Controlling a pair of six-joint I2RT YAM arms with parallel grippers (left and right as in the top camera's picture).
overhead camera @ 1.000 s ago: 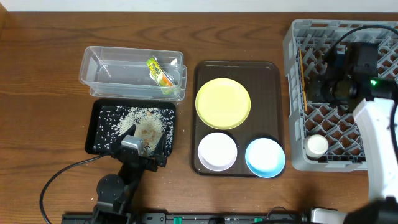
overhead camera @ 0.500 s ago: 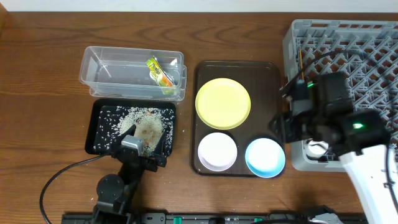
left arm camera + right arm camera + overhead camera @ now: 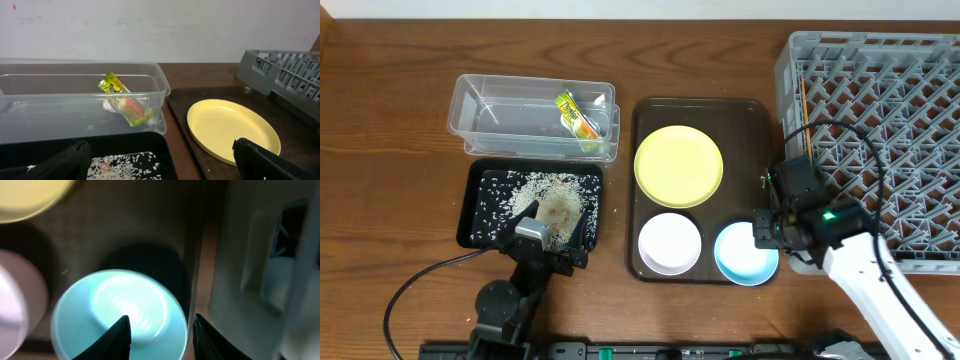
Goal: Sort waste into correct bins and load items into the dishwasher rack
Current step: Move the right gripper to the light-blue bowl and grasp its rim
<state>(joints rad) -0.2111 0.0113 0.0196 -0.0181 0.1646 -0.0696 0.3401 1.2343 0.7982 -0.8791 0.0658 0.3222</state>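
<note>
table [image 3: 380,150]: brown wood; clock dirs as per overhead view, 12 = far edge.
L gripper [image 3: 555,225]: at 7 o'clock of table, over 6 o'clock rim of black tray. Jaws wide apart, nothing betw. them.
R gripper [image 3: 160,322]: at 5 o'clock of table, over 3 o'clock side of light blue bowl. Jaws apart, nothing clamped. Wrist view blurred, so contact w/ bowl can't be told.
light blue bowl [image 3: 742,258]: upright in 5 o'clock corner of brown serving tray, inside looks bare.
white bowl [image 3: 669,242]: upright in 7 o'clock corner of same tray, just beside blue bowl at its 9 o'clock; they're not touching.
brown serving tray [image 3: 750,130]: rectangular, mid-table, betw. the bins and the rack.
black tray [image 3: 478,195]: shallow, at 8 o'clock of table, just beside clear tub on tub's 6 o'clock side.
rice [image 3: 542,188]: loose white grains spread over black tray floor, w/ brownish patch near its 6 o'clock rim.
yellow plate [image 3: 678,166]: flat on serving tray, at 12 o'clock of the two bowls, bare.
clear tub [image 3: 500,125]: at 10 o'clock of table, upright.
snack wrapper [image 3: 576,116]: green-and-orange, lying inside tub at its 3 o'clock end.
dishwasher rack [image 3: 880,100]: grey lattice crate at 2–3 o'clock of table; R arm crosses its 7 o'clock corner.
chopsticks [image 3: 805,105]: thin wooden, inside rack along its 9 o'clock wall; the pair can't be told apart at this size.
</note>
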